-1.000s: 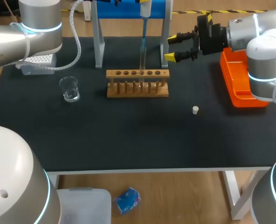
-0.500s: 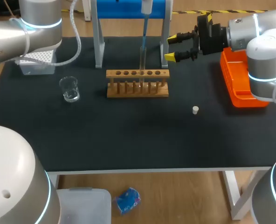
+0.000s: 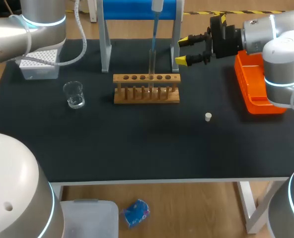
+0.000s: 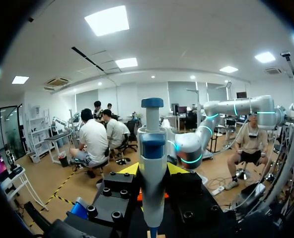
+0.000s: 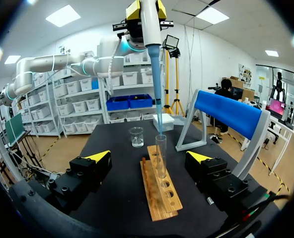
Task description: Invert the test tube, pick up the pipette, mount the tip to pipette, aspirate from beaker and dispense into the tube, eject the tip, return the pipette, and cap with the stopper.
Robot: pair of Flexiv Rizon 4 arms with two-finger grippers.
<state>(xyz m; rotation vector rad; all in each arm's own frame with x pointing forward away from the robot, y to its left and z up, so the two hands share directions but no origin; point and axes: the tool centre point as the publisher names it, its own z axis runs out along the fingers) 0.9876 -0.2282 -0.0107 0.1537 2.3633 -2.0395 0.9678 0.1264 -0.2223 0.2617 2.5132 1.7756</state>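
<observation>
Blue-tipped pipette point(image 4: 152, 144) clamped in left pincer point(image 4: 153, 171), tip point(image 5: 158, 114) seemingly inside test tube point(image 5: 161, 156), right pincer point(image 5: 149, 156) wide nearby

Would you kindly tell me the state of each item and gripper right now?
test tube: upright in rack, uncapped.
pipette: tip mounted, held vertical above the test tube.
beaker: upright.
stopper: loose on the table.
left gripper: shut on pipette.
right gripper: open, empty.
</observation>
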